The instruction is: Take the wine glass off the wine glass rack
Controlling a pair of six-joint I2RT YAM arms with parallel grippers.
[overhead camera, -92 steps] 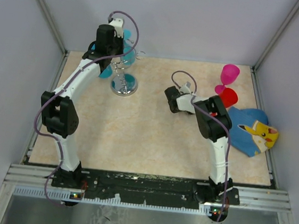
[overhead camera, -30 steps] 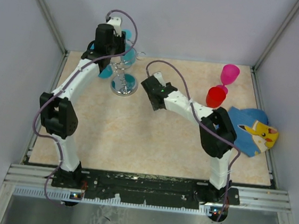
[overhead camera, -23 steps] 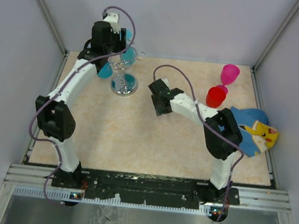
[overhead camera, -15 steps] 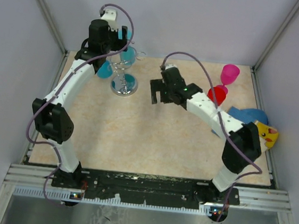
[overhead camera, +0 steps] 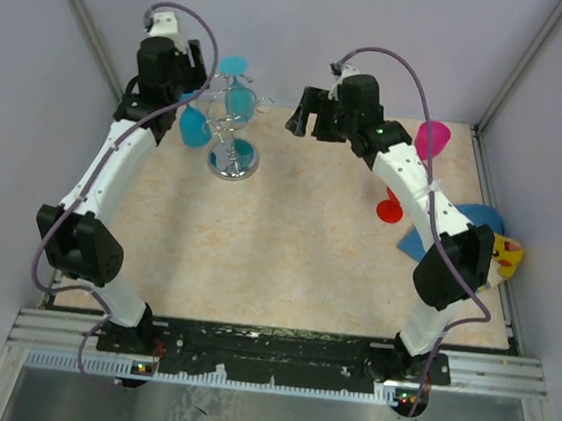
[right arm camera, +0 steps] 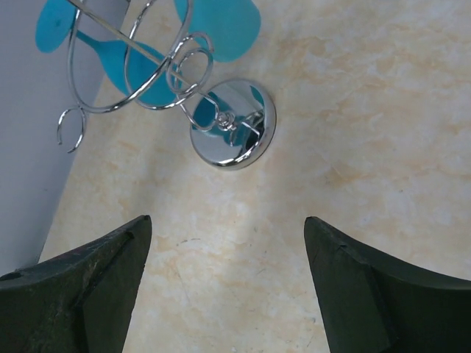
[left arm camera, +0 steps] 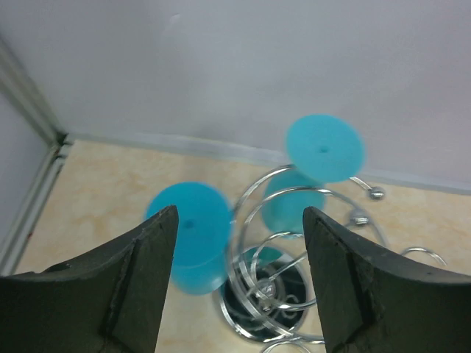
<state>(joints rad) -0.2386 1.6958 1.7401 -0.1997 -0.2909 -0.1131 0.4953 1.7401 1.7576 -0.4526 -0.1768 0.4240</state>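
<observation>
Top external view has the shiny silver wire wine glass rack (overhead camera: pixel 233 157) on its round disc base at the far left of the table. Two translucent blue plastic wine glasses hang from its curled arms, bowls down. One blue glass (overhead camera: pixel 193 127) is on the left side and the other blue glass (overhead camera: pixel 238 98) is nearer the wall. Neither is off the rack yet.

My left gripper (left arm camera: pixel 239 213) is raised above and just left of the rack, its fingers spread wide and holding nothing. From the left wrist camera, the left-hand glass's foot (left arm camera: pixel 190 223) shows just inside the left finger. The right gripper (overhead camera: pixel 308 125) is also spread and empty, high up and well apart from the rack. Its wrist camera looks down on the disc base (right arm camera: pixel 234 125).

My main worry is the rack itself. It looks light and top-heavy, so if I pull the glass sideways before its foot clears the curl, the whole stand could drag or tip. That would probably shake the second glass loose.

If I close low, I could pinch a wire loop along with the stem, since they overlap in my left wrist view. The stem also looks smooth, so a shallow grip may slip.

On the right, the arm crosses over a red plastic glass (overhead camera: pixel 391 209), and a pink plastic glass (overhead camera: pixel 431 139) is beside it. A careless swing could knock either one.
</observation>
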